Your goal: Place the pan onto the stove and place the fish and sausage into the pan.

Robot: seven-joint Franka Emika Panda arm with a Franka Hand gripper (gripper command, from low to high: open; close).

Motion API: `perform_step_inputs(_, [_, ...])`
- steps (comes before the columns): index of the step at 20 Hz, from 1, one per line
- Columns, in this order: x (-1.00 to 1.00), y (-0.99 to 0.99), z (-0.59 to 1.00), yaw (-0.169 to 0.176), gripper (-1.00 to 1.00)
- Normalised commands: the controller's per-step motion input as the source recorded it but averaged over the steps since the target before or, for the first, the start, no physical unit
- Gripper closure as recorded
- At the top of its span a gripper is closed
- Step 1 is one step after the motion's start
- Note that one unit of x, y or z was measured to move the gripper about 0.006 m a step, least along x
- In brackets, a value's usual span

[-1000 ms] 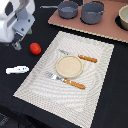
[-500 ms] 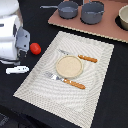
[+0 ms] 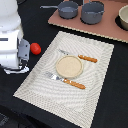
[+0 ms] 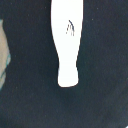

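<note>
Underneath everything lay a black tabletop (image 3: 110, 90), with a striped beige placemat (image 3: 95, 90) spread across its middle. On the placemat sat a round tan plate (image 3: 69, 66), a fork (image 3: 65, 80) and a knife (image 3: 80, 57) with orange handles just beside it on either side. Along the far edge ran the pinkish-brown stove (image 3: 107, 29); the blue-grey pan (image 3: 68, 8) already stood on it, long handle pointing to the exterior view's left, next to a larger grey pot (image 3: 92, 12).

The white arm (image 3: 11, 37) filled the exterior view's left and hid its gripper, so I could not tell whether the jaws were parted or closed. The red sausage (image 3: 35, 48) lay on the tabletop just beside the arm. The wrist view showed the white fish (image 4: 67, 35) lying flat on the black surface, a small dark mark on it that could not be read.
</note>
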Motion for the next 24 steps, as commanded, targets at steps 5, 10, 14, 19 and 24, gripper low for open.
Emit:
perform_step_inputs(5, [0.00,-0.15,-0.45,0.010,-1.00])
perform_step_inputs(10, [0.00,0.00,-0.33,0.018,-1.00])
perform_step_inputs(14, [0.00,0.00,-0.22,0.021,1.00])
perform_step_inputs(19, [0.00,0.00,-0.16,0.020,1.00])
perform_step_inputs(24, [0.00,0.00,-0.16,0.018,1.00])
